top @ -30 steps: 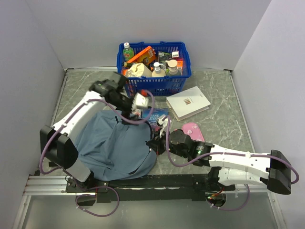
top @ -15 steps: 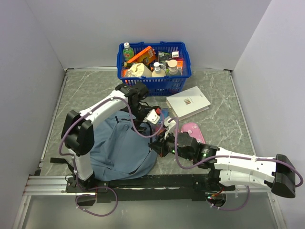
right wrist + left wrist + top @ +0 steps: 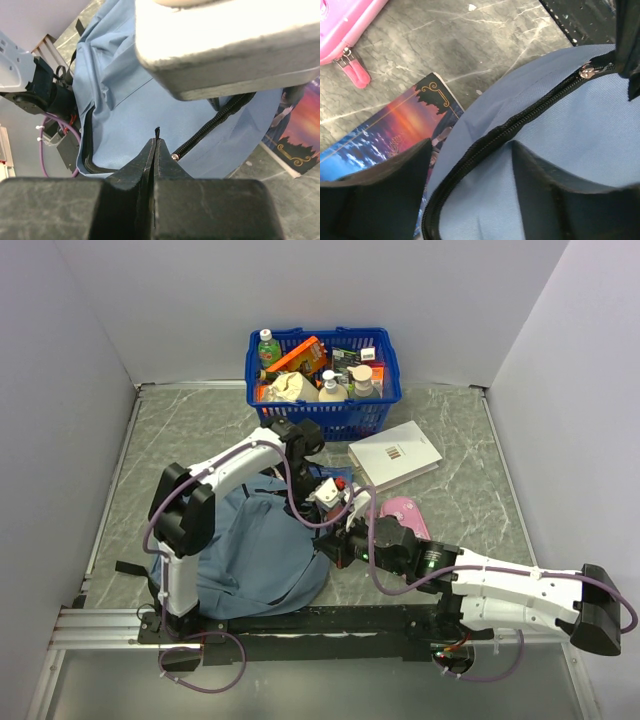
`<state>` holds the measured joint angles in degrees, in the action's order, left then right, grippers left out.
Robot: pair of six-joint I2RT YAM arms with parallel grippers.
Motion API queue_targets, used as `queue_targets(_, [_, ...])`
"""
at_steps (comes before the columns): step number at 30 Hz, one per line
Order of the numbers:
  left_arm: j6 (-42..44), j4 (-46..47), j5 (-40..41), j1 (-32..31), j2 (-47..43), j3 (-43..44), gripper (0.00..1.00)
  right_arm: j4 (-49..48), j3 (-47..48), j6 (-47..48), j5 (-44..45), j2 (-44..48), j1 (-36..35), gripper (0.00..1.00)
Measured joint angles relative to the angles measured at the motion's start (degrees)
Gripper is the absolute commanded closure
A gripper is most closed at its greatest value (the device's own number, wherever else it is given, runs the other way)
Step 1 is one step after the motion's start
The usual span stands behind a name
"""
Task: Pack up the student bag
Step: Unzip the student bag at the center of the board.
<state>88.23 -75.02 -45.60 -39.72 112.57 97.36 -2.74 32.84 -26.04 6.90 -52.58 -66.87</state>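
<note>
Student bag [image 3: 250, 550] lies at 7 o'clock on the table [image 3: 470, 470]. Left gripper [image 3: 470, 155] closing, fingers straddling the zip [image 3: 520, 125]. Right gripper [image 3: 155, 150] clenched on a thin dark tab [image 3: 156, 132]

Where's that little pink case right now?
In the top view the pink case lies right of centre, between the white book and the right arm.
</note>
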Motion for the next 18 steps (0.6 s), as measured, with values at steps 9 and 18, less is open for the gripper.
queue_targets(9, [-4.0, -1.9, 0.5, 3.0, -2.4, 0.1, 0.99, 1.1, 4.3, 3.8, 1.0, -1.9, 0.6, 1.0])
queue_targets(18, [-9.6, -3.5, 2.4, 11.9, -2.9, 6.1, 0.99, 0.6, 8.0, 6.7, 2.1, -5.7, 3.9, 1.0])
